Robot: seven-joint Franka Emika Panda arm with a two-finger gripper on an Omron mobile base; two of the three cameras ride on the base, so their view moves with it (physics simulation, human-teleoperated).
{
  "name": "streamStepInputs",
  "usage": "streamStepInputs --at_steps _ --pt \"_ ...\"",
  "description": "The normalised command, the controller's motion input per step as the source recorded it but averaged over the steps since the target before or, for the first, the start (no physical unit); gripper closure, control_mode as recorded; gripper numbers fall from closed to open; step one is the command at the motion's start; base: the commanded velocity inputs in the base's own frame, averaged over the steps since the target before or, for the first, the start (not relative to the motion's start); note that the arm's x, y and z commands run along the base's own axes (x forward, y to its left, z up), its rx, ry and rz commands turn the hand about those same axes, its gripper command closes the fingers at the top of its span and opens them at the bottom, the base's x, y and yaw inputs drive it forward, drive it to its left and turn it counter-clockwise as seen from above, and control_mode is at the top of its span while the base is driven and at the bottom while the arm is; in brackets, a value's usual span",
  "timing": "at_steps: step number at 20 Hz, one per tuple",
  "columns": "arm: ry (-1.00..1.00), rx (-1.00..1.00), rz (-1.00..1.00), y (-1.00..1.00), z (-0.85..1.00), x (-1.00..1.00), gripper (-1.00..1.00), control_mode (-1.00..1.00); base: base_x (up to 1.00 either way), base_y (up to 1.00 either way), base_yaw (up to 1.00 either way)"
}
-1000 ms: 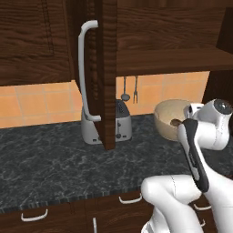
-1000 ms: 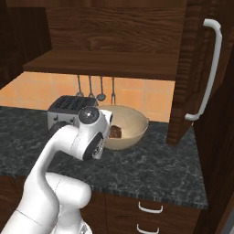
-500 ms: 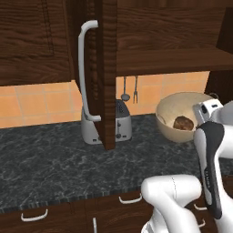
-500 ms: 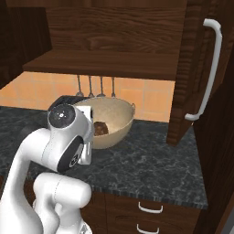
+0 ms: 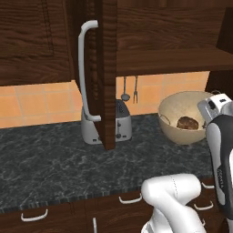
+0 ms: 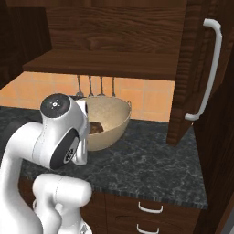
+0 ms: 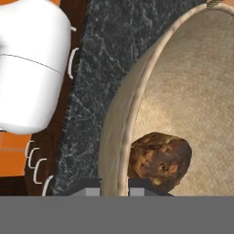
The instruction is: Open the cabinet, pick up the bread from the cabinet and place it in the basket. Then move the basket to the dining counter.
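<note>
- Tan and finely speckled, the basket (image 5: 186,117) is held tilted above the dark marbled bench (image 5: 54,168), drawn away from its back edge, under the bottom shelf of the open cabinet (image 5: 107,68) and well to the right of the toaster (image 5: 119,123).
- Bread (image 7: 159,160) already lies inside the basket, low against the near wall, so the judgement is that the carry to the dining counter is what remains.
- In the hand view the pincer (image 7: 114,185) has its two dark tips drawn together on the basket's rim, one outside the wall and one inside; it looks clamped on that thin edge.
- First risk: a one-sided hold on a bowl-shaped thing. Lifted by one point of the rim, the basket may hang down on the far side and swing or pivot between the tips.
- Second risk: if it tips far enough, the bread, loose and roundish, could roll to the low side and spill over the rim onto the bench.
- Third risk: the rim is narrow and curved, so a quick lift or a jolt from the driving base could let it slip out of the tips.
- Fourth risk: the cabinet door stands edge-on over the bench beside the toaster, and the shelf hangs above the basket; raising the load straight up or swinging it leftward could strike either one.
</note>
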Motion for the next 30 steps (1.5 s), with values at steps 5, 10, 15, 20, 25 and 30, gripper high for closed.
streamStepInputs --at_steps 5,10,15,20,25,30 --pt "0.0 0.0 0.0 0.0 0.0 0.0 1.0 -1.0 0.0 0.0 0.0" --pt "0.0 0.01 0.0 0.0 0.0 -0.25 1.0 1.0 -0.4 0.0 0.0" --pt "0.0 0.0 0.0 0.0 0.0 0.0 1.0 1.0 -1.0 0.0 0.09" --pt "0.0 0.0 0.0 0.0 0.0 0.0 1.0 1.0 -0.85 0.0 0.68" --pt "0.0 0.0 0.0 0.0 0.0 0.0 1.0 1.0 -0.49 0.03 0.91" --pt "0.0 0.0 0.0 0.0 0.0 0.0 1.0 1.0 -0.06 0.1 0.95"
